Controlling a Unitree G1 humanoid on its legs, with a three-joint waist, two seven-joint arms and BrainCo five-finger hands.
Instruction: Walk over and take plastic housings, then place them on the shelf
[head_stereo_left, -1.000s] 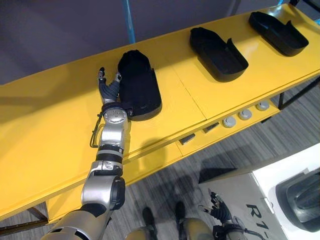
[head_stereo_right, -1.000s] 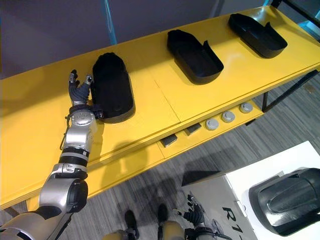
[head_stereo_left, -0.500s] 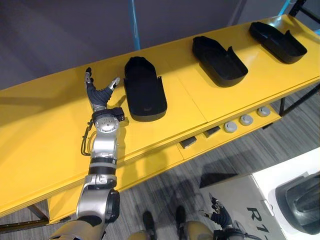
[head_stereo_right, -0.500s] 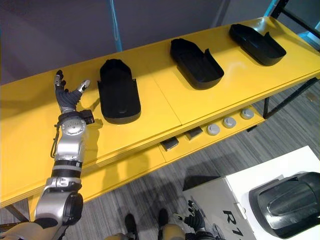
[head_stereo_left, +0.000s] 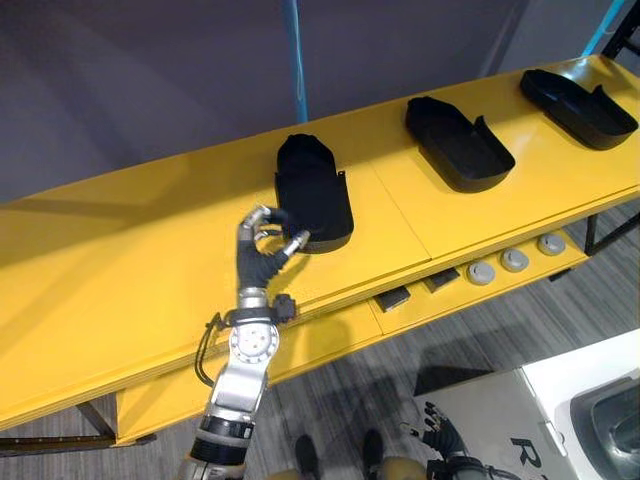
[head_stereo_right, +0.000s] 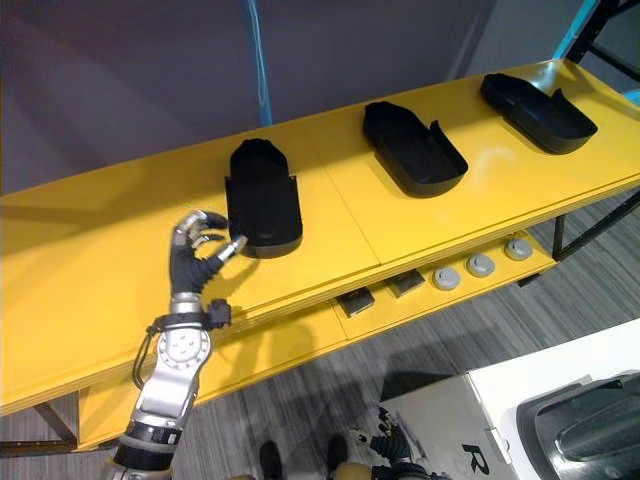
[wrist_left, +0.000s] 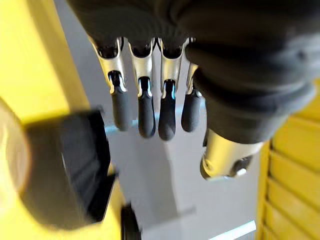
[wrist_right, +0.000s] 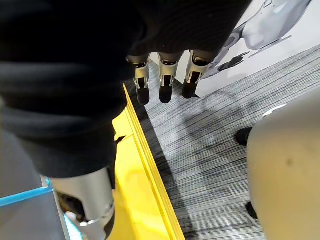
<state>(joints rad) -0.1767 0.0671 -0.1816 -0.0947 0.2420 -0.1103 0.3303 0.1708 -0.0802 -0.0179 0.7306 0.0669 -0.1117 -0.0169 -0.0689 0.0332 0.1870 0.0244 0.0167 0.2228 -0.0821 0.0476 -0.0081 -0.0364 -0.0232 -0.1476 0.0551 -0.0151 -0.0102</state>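
Three black plastic housings lie open side up on the long yellow shelf (head_stereo_left: 120, 270): the nearest housing (head_stereo_left: 313, 195), a middle housing (head_stereo_left: 458, 145) and a far housing (head_stereo_left: 580, 98) at the right end. My left hand (head_stereo_left: 262, 250) hovers just in front and left of the nearest housing, apart from it, with its fingers curled toward the thumb and nothing in them. Low down by my body, my right hand (head_stereo_right: 385, 438) hangs with its fingers (wrist_right: 162, 90) straight and empty.
Under the shelf's front edge a lower yellow ledge carries round grey knobs (head_stereo_left: 514, 261) and small dark blocks (head_stereo_left: 395, 299). On a white box (head_stereo_right: 470, 420) at the lower right rests another dark housing (head_stereo_right: 585, 425). Grey striped carpet covers the floor.
The nearest housing, tilted against my left hand a second ago, now lies flat on the shelf. My left hand has drawn back toward me and curled its fingers. The camera has shifted.
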